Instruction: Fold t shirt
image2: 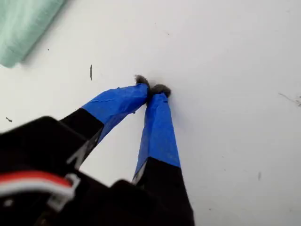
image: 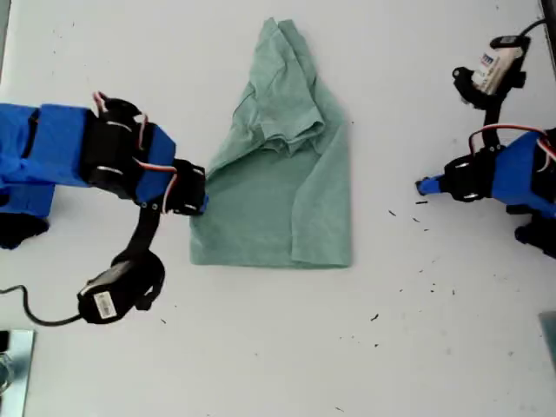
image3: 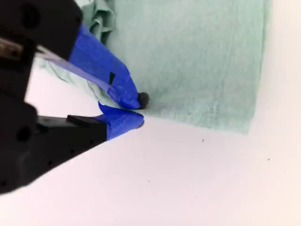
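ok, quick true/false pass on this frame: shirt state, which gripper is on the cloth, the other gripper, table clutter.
1. The t shirt lies fully spread out flat. False: it is partly folded, with a sleeve and layers bunched on top.
2. My second gripper is at the shirt's edge with cloth between its fingertips. True.
3. My first gripper is clamped on the shirt. False: it is shut on nothing, its tips over the bare white table, the shirt off to one side.
4. In the exterior view, the arm at the shirt is on that view's left. True.
5. A second garment lies on the table. False: only the one shirt and a few dark specks are there.
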`<state>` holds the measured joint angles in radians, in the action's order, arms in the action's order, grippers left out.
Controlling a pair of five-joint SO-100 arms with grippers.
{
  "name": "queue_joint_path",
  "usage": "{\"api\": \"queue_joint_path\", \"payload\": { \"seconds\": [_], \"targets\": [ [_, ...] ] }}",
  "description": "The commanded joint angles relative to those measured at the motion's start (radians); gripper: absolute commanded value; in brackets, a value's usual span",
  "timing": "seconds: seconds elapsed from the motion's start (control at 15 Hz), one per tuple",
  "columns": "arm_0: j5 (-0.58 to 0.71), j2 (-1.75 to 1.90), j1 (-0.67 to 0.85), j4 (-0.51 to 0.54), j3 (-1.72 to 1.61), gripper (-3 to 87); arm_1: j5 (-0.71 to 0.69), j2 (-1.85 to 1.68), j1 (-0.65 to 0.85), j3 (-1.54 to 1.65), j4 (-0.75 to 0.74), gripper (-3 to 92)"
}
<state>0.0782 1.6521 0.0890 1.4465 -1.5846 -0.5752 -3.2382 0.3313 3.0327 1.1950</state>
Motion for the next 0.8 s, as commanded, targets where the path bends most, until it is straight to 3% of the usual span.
{"api": "queue_joint_path", "payload": {
  "seconds": [0.0, 0.2, 0.47, 0.53, 0.6, 0.67, 0.73],
  "targets": [
    [-0.012, 0.141, 0.026, 0.028, -0.011, -0.2, -0.006, -0.014, -0.012, 0.012, 0.008, 2.3],
    [0.037, 0.006, 0.028, -0.083, 0.109, -0.2, -0.006, -0.017, -0.014, 0.014, 0.008, 2.3],
    [0.130, -0.479, 0.018, -0.156, 0.669, -0.2, 0.002, -0.017, -0.014, 0.015, 0.009, 2.3],
    [0.133, -0.535, 0.018, -0.221, 0.676, -0.2, 0.006, -0.017, -0.018, 0.015, 0.012, 2.3],
    [0.147, -0.571, 0.018, -0.287, 0.667, 2.9, 0.009, -0.017, -0.020, 0.015, 0.012, 2.3],
    [0.158, -0.637, 0.028, -0.313, 0.678, 19.5, 0.009, -0.018, -0.020, 0.015, 0.012, 2.3],
    [0.160, -0.689, 0.037, -0.318, 0.678, 24.2, 0.009, -0.018, -0.020, 0.015, 0.012, 2.3]
  ]
}}
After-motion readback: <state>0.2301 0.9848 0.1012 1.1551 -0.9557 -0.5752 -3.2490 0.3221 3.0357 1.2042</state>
